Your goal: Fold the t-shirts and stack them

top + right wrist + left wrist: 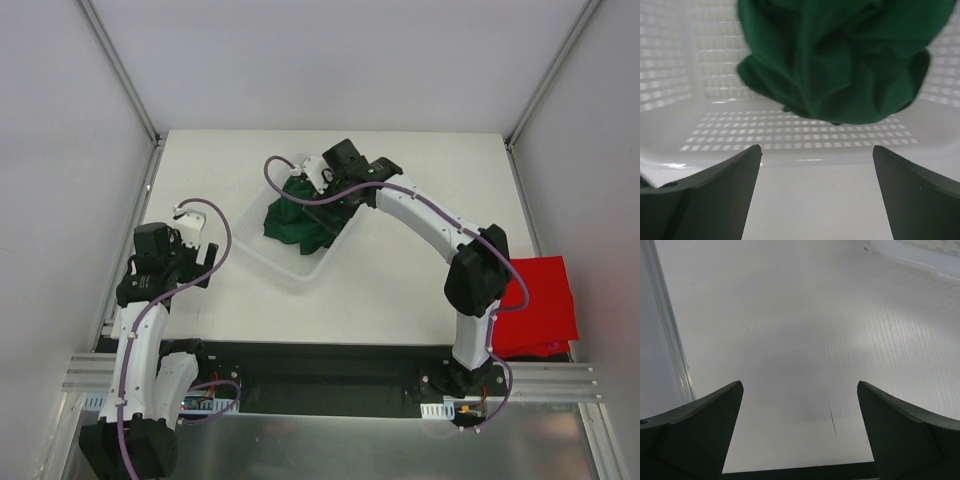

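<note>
Lab test cell, white panels (330, 60), aluminium rails (560, 381)

White tabletop (400, 290): white mesh basket (296, 266) near centre, set askew; red shirt (540, 305) flat at right near corner, well apart from basket.

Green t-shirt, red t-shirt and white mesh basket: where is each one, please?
green t-shirt (296, 222), top view, middle of the crumpled cloth.
red t-shirt (545, 305), top view, middle of the flat cloth.
white mesh basket (790, 132), right wrist view, perforated surface below the green cloth.
</note>
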{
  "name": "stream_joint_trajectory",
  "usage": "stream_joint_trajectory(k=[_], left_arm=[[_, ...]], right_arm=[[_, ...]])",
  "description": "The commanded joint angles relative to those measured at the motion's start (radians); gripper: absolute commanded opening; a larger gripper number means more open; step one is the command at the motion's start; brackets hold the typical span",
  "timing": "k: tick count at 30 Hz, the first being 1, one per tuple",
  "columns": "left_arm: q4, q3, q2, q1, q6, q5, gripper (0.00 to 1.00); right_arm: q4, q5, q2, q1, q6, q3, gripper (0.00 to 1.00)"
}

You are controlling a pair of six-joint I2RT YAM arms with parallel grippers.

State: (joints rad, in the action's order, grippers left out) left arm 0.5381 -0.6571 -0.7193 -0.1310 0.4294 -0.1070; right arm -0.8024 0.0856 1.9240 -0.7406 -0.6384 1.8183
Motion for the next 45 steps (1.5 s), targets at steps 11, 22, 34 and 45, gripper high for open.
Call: stream_joint_trajectory(k=[11,22,34,45], left_arm=[[0.008,-0.251,-0.318,0.053,-0.147,-0.145,0.99],[-0.087,-0.188,-0.434,0.128,-0.092,-0.171,0.99],[-0.138,-0.099,-0.367,0.126,-0.06,-0.128,0.99],[-0.181,-0.026,-0.347,0.129,-0.035,-0.114,0.99]], right_arm=[[0.23,-0.106,0.067,0.06,-0.121,-0.024,0.96],[0.086,0.137,0.133,0.009,-0.142,0.088,0.96],[0.113,0.051,0.103,-0.014,-0.161,0.093,0.01],[0.054,-0.263,-0.215,-0.008,-0.265,0.277,0.01]])
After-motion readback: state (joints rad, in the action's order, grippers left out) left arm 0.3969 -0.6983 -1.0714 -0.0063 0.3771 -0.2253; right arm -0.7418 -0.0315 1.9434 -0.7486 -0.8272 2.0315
